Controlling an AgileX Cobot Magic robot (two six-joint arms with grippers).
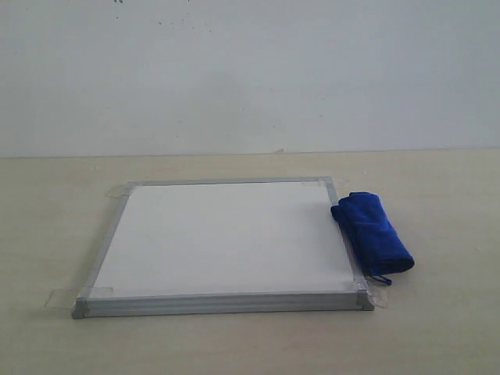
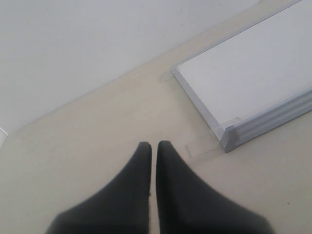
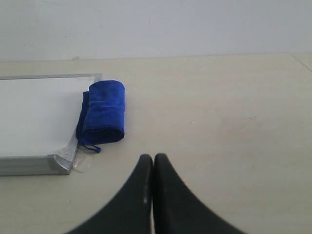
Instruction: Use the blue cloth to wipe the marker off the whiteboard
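The whiteboard (image 1: 226, 238) lies flat on the table, silver-framed, with tape tabs at its corners. Its white face shows no red marker in any view. The blue cloth (image 1: 373, 232) lies rolled up against the board's right edge, partly over the frame, its loop at the near end. In the right wrist view the blue cloth (image 3: 103, 113) sits beyond and to one side of my right gripper (image 3: 153, 157), which is shut and holds nothing. My left gripper (image 2: 153, 144) is shut and bare over the table, apart from the whiteboard's (image 2: 253, 68) near-left corner. Neither gripper appears in the exterior view.
The board and cloth rest on a beige tabletop (image 1: 437, 328). A white wall (image 1: 250, 70) rises behind the table's far edge. Clear tape tabs (image 1: 61, 298) stick out from the board's corners onto the table.
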